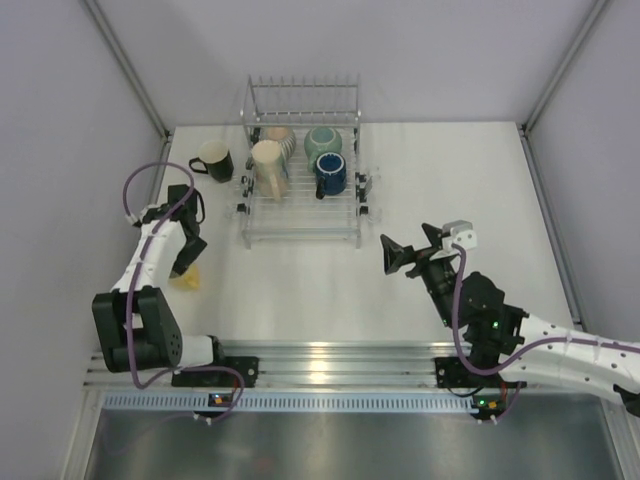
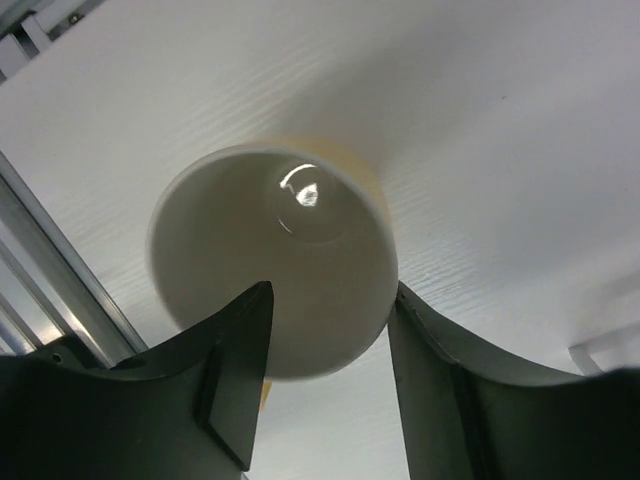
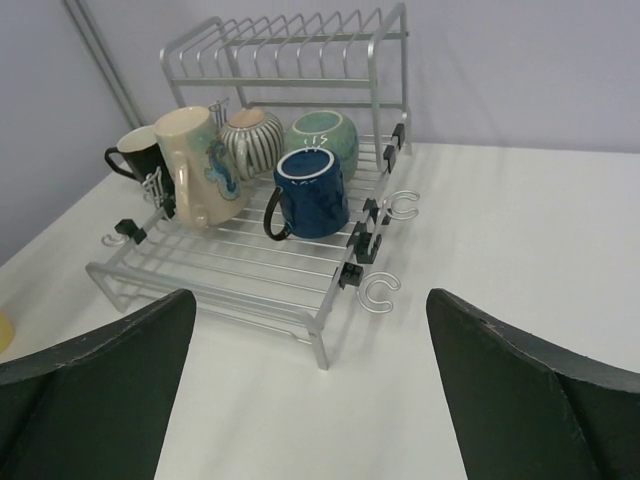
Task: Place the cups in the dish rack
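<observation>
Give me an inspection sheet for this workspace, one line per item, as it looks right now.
Surface: white table, no spills seen.
Job's things: dish rack holds tall cream cup, ribbed beige cup, teal-green cup, dark blue mug; black mug on the table beside it; small yellowish cup near the left arm.
Clutter: nothing seen.
Grippers: left gripper straddles the yellowish cup, grip cannot be told; right gripper open, empty.
Cables: purple cables loop along both arms.
Surroundings: grey walls, aluminium rail at near edge.
</observation>
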{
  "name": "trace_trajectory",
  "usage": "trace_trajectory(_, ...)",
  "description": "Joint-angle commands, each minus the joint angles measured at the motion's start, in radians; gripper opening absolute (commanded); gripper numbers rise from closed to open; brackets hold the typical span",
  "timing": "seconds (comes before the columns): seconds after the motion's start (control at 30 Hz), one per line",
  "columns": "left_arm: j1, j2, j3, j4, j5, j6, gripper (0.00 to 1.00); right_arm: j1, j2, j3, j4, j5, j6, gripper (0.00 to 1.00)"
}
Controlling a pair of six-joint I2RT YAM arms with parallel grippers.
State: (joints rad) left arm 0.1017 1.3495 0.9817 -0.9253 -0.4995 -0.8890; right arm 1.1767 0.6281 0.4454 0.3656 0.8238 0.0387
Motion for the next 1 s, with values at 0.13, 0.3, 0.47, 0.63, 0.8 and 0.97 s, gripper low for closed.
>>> trace_trajectory(0.13, 0.084, 0.007, -0.057, 0.086, 0.061, 0.015, 0.32, -0.023, -0.008, 0.001, 0.004, -0.034, 0.02, 0.99)
trace_trajectory(0.3, 0.084, -0.058, -0.048, 0.085, -0.002, 0.039, 0.04, -0.025, -0.005, 0.009, -0.002, -0.041, 0.021, 0.99)
trace_trajectory(0.47, 0.082, -0.16, -0.022, 0.085, -0.036, 0.071, 0.0, -0.028, -0.002, 0.015, -0.002, -0.064, 0.01, 0.99)
trace_trajectory(0.63, 0.084, -0.254, 0.029, 0.085, -0.002, 0.142, 0.0, -0.031, 0.007, 0.032, -0.031, -0.136, 0.013, 0.99)
trace_trajectory(0.8, 0.081, -0.331, 0.083, 0.133, 0.223, 0.241, 0.0, -0.043, 0.03, 0.102, -0.134, -0.25, 0.076, 0.99)
trace_trajectory(0.97, 0.082, -0.469, 0.089, 0.253, 0.466, 0.271, 0.0, -0.074, 0.048, 0.176, -0.208, -0.359, 0.162, 0.99)
